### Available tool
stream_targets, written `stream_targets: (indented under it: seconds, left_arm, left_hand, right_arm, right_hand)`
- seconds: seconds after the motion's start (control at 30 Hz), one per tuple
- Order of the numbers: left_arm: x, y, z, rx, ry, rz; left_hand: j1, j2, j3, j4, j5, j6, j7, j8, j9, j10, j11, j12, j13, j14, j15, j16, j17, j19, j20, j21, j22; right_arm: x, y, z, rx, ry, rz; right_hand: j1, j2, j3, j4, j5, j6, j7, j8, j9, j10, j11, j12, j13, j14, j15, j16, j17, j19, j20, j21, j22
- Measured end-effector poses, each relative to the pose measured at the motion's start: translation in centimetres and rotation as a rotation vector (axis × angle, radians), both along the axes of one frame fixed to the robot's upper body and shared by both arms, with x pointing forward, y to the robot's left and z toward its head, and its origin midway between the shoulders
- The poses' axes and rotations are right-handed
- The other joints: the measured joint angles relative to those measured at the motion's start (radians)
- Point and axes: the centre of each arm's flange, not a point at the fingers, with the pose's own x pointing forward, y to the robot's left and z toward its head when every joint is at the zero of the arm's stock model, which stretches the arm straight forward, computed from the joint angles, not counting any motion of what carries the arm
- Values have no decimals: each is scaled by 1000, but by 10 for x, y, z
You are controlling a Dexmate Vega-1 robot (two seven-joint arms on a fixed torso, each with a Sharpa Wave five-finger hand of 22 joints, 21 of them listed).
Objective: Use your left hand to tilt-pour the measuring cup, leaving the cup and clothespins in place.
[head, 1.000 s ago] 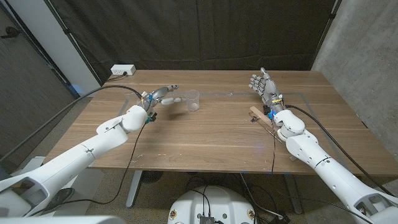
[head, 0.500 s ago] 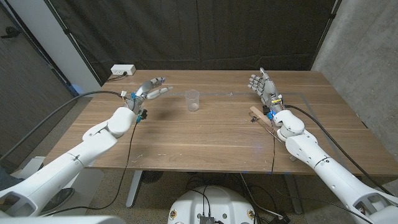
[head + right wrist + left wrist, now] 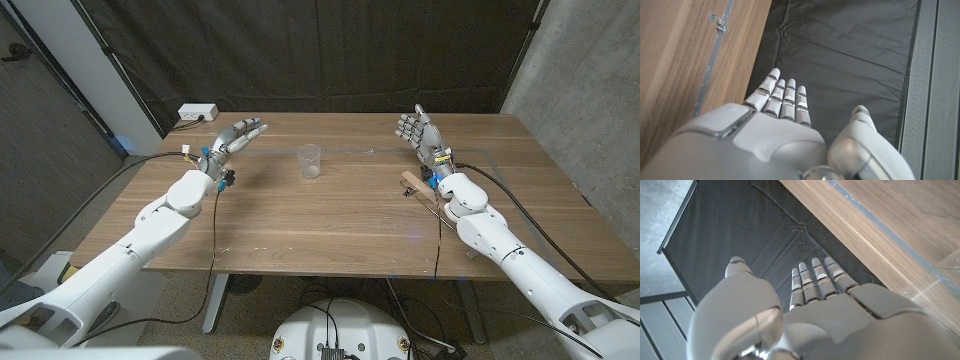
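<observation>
Wooden table [image 3: 330, 215], measuring cup [image 3: 310, 162] upright, well apart from left hand's [image 3: 232, 139] spread, empty fingers [image 3: 254, 128].

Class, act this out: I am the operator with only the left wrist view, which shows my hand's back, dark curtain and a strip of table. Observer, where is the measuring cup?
Observer: The measuring cup stands upright mid-table, apart from your left hand.
Operator: Is my hand holding anything?
Observer: No, its fingers are spread and empty.
Operator: And the clothespins?
Observer: The clothespins lie beside the right hand's wrist; that hand is open too.
</observation>
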Motion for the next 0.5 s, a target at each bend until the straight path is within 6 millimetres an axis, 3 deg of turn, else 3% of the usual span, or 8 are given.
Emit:
stream_targets:
  seconds: [0.1, 0.3, 0.33, 0.5]
  left_arm:
    - [4, 2, 0, -24, 8, -20]
    - [1, -4, 2, -48, 16, -116]
    - [17, 8, -4, -88, 42, -85]
    - [22, 8, -7, -103, 62, -118]
  left_hand:
    - [-26, 25, -11, 22, 0, -16, 0, -7, 0, -19, 19, -11, 0, -19, 13, -10, 0, 0, 0, 0, 0]
    - [-79, 18, -39, 50, 0, -58, 0, -28, 0, -64, 50, -32, -5, -67, 22, -30, -1, -28, 5, -16, 0]
    - [-81, 16, -42, 52, 0, -66, 0, -33, 0, -73, 50, -33, -8, -72, 25, -32, -2, -36, 6, -16, 0]
    - [-99, 14, -49, 59, 0, -91, 2, -43, -5, -95, 48, -44, -9, -91, 23, -38, -3, -51, 7, -24, 0]
  right_arm:
    - [0, 1, 2, -7, -10, 1]
    - [1, 4, 4, -11, -12, 5]
    - [0, 5, 5, -30, -22, -4]
    - [0, 6, 7, -37, -23, -8]
  right_hand:
    - [0, 0, 0, 0, 0, 0, 0, 0, 0, 0, 0, 0, 0, 0, 0, 0, 0, 0, 0, 0, 0]
    - [0, 0, 0, 0, 0, 0, 0, 0, 0, 0, 0, 0, 0, 0, 0, 0, 0, 0, 0, 0, 0]
    - [0, 0, 0, 0, 0, 0, 0, 0, 0, 0, 0, 0, 0, 0, 0, 0, 0, 0, 0, 0, 0]
    - [0, 0, 0, 0, 0, 0, 0, 0, 0, 0, 0, 0, 0, 0, 0, 0, 0, 0, 0, 0, 0]
